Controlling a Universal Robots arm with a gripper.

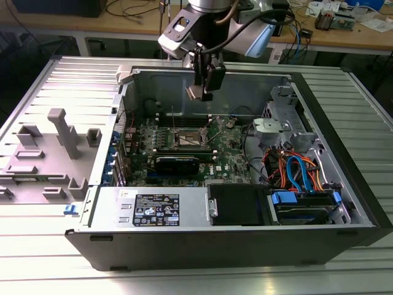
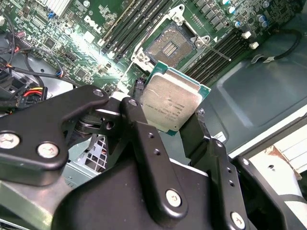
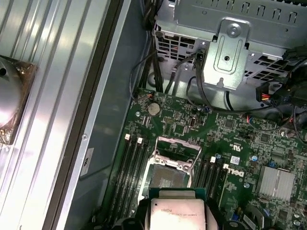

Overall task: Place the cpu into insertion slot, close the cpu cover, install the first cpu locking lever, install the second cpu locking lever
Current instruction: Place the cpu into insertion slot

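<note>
Setting: ribbed metal surface (image 1: 49, 246) carries an open PC case (image 1: 245, 239), side panel off; benches w/ cables at the back.
Cpu: the cpu (image 2: 172, 100) is in the air above the green board (image 1: 227, 163), metal top facing the second wrist cam, tilted – not touching anything below.
End effector: the end effector (image 2: 165, 120) is clenched on the cpu, black fingers (image 2: 139, 120) pressing on opposite edges.
Slot: the insertion slot (image 3: 167, 178) is bare, contact field showing, nothing seated; it sits below the chip, well apart in the exterior view.
Cover: the cpu cover (image 3: 173, 166) looks swung up on its hinge at the slot's far edge – open, window frame clear of the recess.
Levers: thin rod (image 1: 172, 118) stands up beside the slot in the exterior view; looks unlatched, hard to tell more.
Done: chip picked up and brought over the case, approx. above the slot.
Left: all four steps – chip not seated, cover not shut, neither lever locked.
</note>
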